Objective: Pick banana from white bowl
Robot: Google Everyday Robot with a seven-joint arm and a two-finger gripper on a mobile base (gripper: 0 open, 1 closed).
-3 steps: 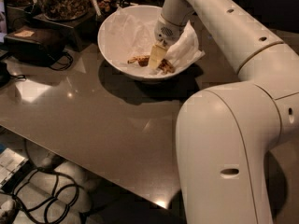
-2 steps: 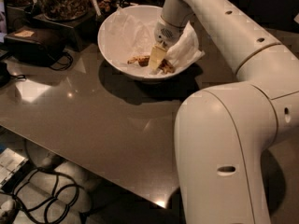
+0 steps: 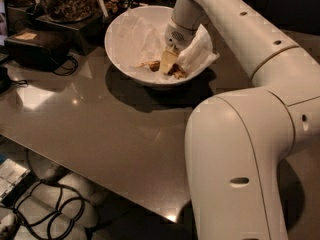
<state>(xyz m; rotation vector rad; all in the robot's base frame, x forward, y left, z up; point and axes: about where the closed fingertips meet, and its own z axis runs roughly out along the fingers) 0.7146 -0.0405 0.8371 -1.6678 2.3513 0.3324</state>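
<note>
Banana (image 3: 176,72) lies low in the white bowl (image 3: 125,44), gripper (image 3: 168,63) down inside that bowl, right at it; whether it grips, cannot tell.

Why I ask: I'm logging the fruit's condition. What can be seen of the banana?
The banana is small, mostly brown-black with pale yellow patches, lying on crumpled white paper at the bottom of the white bowl. The pincer reaches down onto its middle, hiding that part; whether it grips is unclear.
</note>
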